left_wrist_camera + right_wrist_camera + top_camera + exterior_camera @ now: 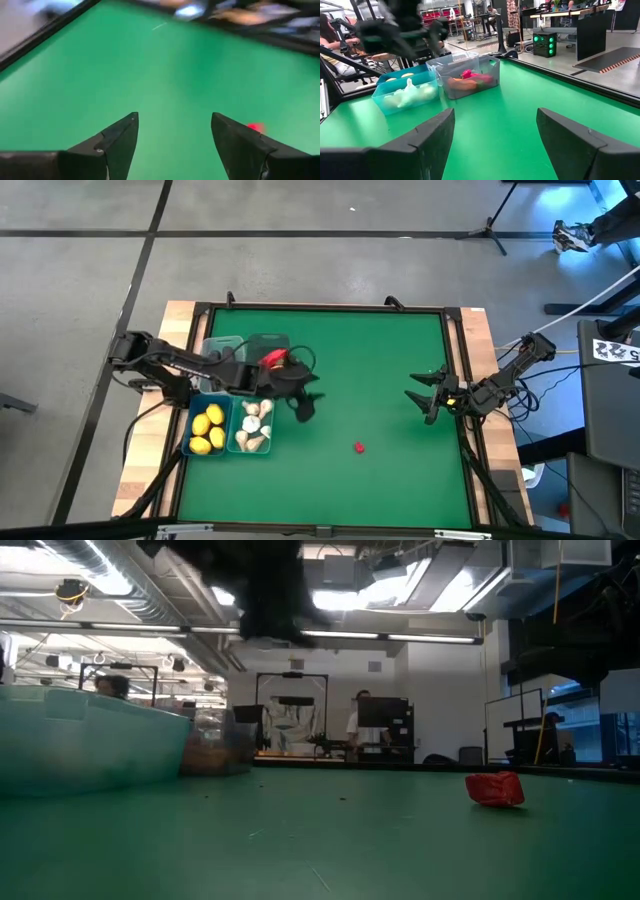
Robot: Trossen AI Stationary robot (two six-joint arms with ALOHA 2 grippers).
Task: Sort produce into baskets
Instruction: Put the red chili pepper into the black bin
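Note:
One red pepper (358, 447) lies loose on the green mat, toward the near edge; it also shows in the low view (494, 788) and the left wrist view (255, 127). Four baskets stand at the left: a teal one with yellow lemons (207, 428), a teal one with white garlic (252, 428), and two clear ones (245, 348) behind them, one holding a red pepper (272, 358) and an orange carrot (462, 84). My left gripper (305, 408) hangs open and empty above the mat, just right of the baskets. My right gripper (420, 393) is open and empty near the right edge.
A raised black frame (320, 308) borders the mat. Open green mat lies between the two grippers and around the loose pepper. People and desks show in the room beyond the table.

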